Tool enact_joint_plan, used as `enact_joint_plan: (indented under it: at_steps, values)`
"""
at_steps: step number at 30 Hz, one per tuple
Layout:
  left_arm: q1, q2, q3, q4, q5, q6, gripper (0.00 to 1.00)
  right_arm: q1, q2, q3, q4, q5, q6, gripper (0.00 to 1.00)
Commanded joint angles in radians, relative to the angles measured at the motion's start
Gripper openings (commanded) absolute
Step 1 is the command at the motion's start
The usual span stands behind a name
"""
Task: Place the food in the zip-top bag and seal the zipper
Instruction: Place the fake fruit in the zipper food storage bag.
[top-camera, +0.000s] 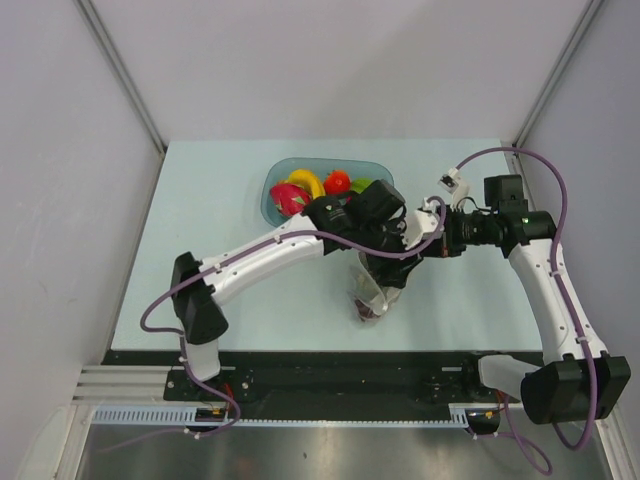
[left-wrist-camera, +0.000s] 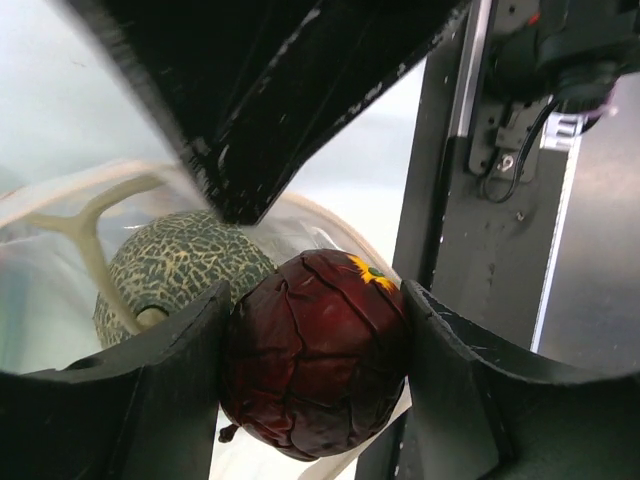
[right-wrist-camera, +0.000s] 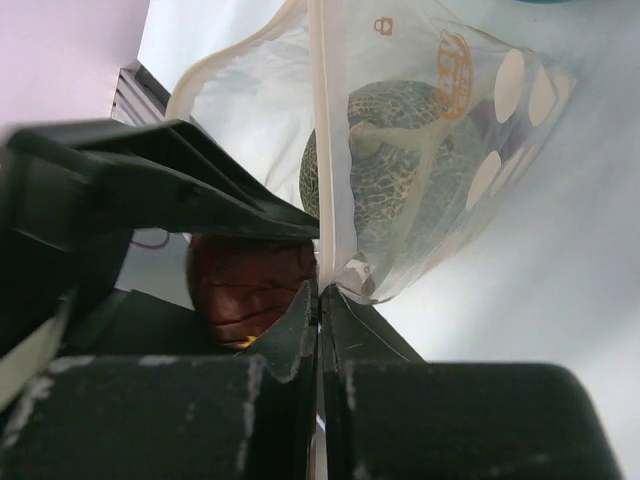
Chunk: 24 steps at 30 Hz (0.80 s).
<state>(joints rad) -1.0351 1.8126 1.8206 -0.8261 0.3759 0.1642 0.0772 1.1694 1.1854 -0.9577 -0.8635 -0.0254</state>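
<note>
Pale blue table (top-camera: 210, 210), grey walls (top-camera: 350, 60), dotted bag (top-camera: 372, 293)

I can read no words or numbers anywhere. The zip-top bag (right-wrist-camera: 250, 100) carries a small orange padlock sign (right-wrist-camera: 383, 25) near its mouth edge. Just beside it is an orange round emblem (right-wrist-camera: 455, 60) whose lettering is too blurred for me to read.

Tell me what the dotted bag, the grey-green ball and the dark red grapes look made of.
Bag: thin clear plastic film, glossy; it creases and the ball shows through. Ball: probably moulded plastic or rubber, matt, with a raised netted skin. Grapes: likely hard plastic, glossy, with highlights on the seamed lobes.
</note>
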Motion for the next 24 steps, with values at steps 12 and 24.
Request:
enact_joint_plan:
  at_steps: [12,24]
  values:
    - [-0.037,0.074,0.174,-0.265,-0.183,0.077,0.43,0.006,-0.034,0.043,0.019,-0.032,-0.005,0.0]
    - [-0.056,0.142,0.321,-0.5,0.142,0.227,0.47,0.007,-0.024,0.046,0.039,-0.046,0.007,0.0]
